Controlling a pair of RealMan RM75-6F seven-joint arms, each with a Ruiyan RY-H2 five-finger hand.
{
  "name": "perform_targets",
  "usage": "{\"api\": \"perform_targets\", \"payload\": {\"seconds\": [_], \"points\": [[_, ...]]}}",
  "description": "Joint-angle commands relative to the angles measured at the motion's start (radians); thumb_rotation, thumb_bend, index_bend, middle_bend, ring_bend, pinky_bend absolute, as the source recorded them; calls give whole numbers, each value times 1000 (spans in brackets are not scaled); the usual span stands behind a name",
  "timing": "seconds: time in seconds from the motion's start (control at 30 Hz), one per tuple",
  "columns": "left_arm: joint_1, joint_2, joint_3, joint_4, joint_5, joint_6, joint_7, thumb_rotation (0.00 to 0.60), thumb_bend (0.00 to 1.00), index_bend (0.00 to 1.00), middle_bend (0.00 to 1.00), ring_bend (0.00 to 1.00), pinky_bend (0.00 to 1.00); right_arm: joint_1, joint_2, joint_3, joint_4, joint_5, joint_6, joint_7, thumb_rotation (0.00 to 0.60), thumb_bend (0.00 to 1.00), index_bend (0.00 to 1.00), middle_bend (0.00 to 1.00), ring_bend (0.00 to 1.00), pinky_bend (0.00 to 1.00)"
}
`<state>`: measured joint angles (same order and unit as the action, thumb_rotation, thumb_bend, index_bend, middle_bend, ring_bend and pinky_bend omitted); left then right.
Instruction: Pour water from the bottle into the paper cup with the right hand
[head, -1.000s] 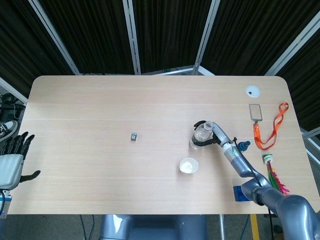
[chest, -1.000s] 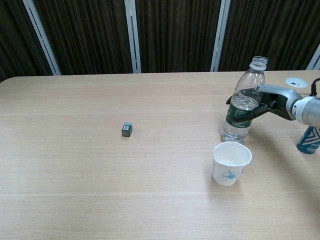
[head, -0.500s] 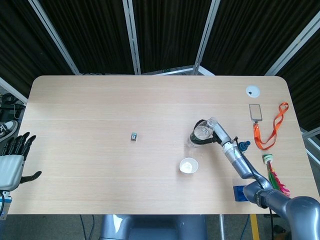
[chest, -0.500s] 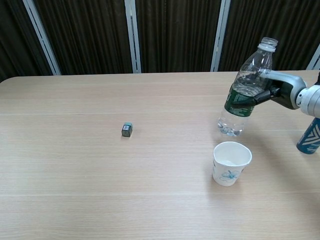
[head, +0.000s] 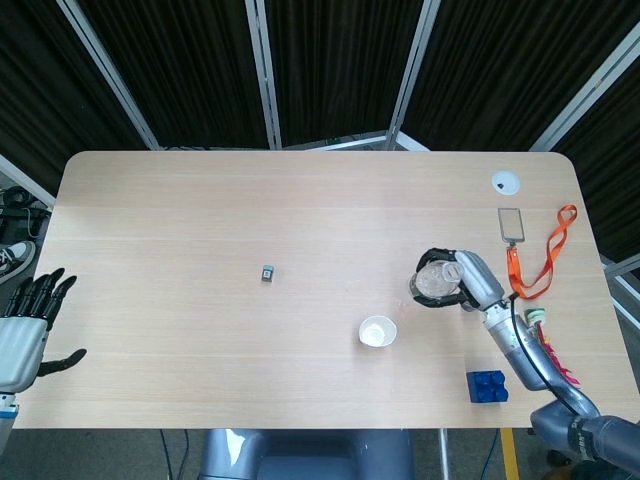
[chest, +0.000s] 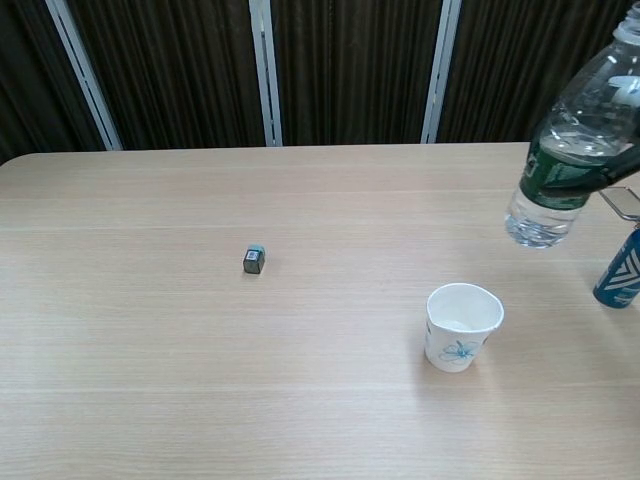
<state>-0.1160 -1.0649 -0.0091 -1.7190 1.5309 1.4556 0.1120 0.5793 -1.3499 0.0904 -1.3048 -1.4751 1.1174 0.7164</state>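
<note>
1. While nothing is being poured yet, the paper cup (chest: 463, 326) stands upright and open near the bench's (head: 200, 330) front edge, right of centre, white with a small blue print.
2. Beyond it, the right robot hand (head: 468, 283) is clamped on the bottle (chest: 573, 150), lifted clear and leaning, its mouth tipped away from the cup; clear plastic, green label, partly full.
3. At the front-left corner, the left robot hand (head: 28, 325) idles, fingers spread, holding nothing.

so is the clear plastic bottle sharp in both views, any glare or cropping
Chest view: the clear plastic water bottle is sharp but its top is cut by the frame edge; the white paper cup casts a soft shadow. Head view: bottle and right hand look small, slightly soft; no strong glare.
</note>
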Motion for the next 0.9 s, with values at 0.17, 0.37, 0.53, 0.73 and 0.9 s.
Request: {"api": "perform_targets", "payload": {"seconds": [0.17, 0.37, 0.53, 0.73, 0.9], "points": [[4, 7, 12, -8, 30, 11, -8, 600, 0, 59, 0, 0, 0, -74, 24, -19, -18, 69, 31, -251, 600, 382, 527, 550, 494, 414], [9, 11, 17, -11, 45, 22, -13, 600, 0, 58, 0, 0, 0, -101, 19, -41, -3, 77, 36, -385, 600, 383, 528, 552, 495, 420], [10, 9, 19, -11, 48, 21, -9, 600, 0, 59, 0, 0, 0, -112, 7, -48, -1, 70, 40, -459, 600, 388, 534, 557, 498, 425], [11, 7, 17, -13, 43, 19, -4, 600, 0, 59, 0, 0, 0, -105, -21, -45, 7, 52, 37, -511, 600, 399, 536, 559, 500, 426], [11, 3, 13, -8, 29, 14, 5, 600, 0, 59, 0, 0, 0, -88, -52, -30, 14, 68, -3, -536, 600, 400, 535, 559, 500, 426]]}}
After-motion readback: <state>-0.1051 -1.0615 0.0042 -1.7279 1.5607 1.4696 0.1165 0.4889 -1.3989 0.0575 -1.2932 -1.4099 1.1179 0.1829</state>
